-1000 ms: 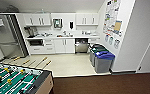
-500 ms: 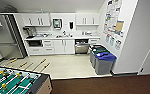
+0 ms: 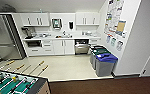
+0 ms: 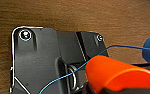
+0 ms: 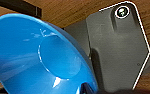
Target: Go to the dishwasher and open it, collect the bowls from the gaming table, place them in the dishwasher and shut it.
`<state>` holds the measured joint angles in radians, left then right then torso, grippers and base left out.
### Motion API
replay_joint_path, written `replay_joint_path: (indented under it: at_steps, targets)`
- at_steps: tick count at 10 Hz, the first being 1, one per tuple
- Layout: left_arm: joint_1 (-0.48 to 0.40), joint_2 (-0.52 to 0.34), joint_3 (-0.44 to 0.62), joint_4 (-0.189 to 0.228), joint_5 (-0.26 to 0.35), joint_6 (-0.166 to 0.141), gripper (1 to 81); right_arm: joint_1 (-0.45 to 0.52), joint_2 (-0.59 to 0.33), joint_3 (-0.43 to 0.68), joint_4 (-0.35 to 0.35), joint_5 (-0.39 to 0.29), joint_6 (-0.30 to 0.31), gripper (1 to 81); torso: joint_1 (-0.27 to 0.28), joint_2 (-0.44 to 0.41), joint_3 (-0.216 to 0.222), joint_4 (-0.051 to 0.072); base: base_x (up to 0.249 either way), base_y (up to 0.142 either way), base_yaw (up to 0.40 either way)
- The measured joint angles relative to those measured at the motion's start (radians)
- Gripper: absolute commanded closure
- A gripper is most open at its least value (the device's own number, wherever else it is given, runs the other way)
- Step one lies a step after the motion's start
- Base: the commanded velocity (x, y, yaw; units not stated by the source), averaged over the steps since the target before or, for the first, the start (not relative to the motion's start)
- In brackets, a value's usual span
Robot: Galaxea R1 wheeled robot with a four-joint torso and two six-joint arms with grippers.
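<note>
Here we face the kitchenette from across the room, and we read the scene from left to right. At the near left corner stands the table-football table (image 3: pixel 13 83) with its green field and rods. Behind it rises the tall steel fridge (image 3: pixel 4 37). Along the back wall runs the white surface (image 3: pixel 61 38) with cupboards beneath. Right of the middle sits the dishwasher (image 3: pixel 81 46), and its door looks ajar at the top with a dark gap showing, so we judge the opening step done. Further right stand the bins (image 3: pixel 104 62) against the poster wall.

In the left wrist view an orange bowl (image 4: pixel 116 75) shows large and close above the brown floor, with a blue edge at the side. We judge the left hand is carrying it, though its fingers are hidden and we cannot tell how they stand. In the right wrist view a blue bowl (image 5: pixel 41 55) sits tilted just beside the dark plate. It seems carried by the right hand, whose fingers we cannot make out either.

So collecting looks done, while loading the dishwasher and closing it remain
</note>
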<state>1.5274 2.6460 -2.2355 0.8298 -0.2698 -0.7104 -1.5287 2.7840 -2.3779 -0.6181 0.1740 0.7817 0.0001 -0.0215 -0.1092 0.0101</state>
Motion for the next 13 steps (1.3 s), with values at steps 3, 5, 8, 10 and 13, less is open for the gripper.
replay_joint_path:
  at_steps: [3, 5, 8, 10, 13]
  targets:
    - [0.000, 0.000, 0.000, 0.000, 0.000, 0.000, 81.1, 0.000, 0.000, 0.000, 0.000, 0.000, 0.000, 81.1, 0.000, 0.000, 0.000, 0.000, 0.144, 0.000, 0.000]
    - [0.000, 0.000, 0.000, 0.000, 0.000, 0.000, 81.1, 0.000, 0.000, 0.000, 0.000, 0.000, 0.000, 81.1, 0.000, 0.000, 0.000, 0.000, 0.144, 0.000, 0.000]
    - [0.000, 0.000, 0.000, 0.000, 0.000, 0.000, 81.1, 0.000, 0.000, 0.000, 0.000, 0.000, 0.000, 81.1, 0.000, 0.000, 0.000, 0.000, 0.144, 0.000, 0.000]
    - [0.000, -0.001, 0.000, 0.000, 0.000, 0.000, 81.1, 0.000, 0.000, 0.000, 0.000, 0.000, 0.000, 81.1, 0.000, 0.000, 0.000, 0.000, 0.144, 0.000, 0.000]
    - [0.000, -0.001, 0.000, -0.001, 0.000, 0.000, 81.1, 0.001, -0.001, 0.000, 0.000, -0.002, 0.000, 81.1, 0.000, 0.000, 0.000, 0.000, 0.144, 0.000, 0.000]
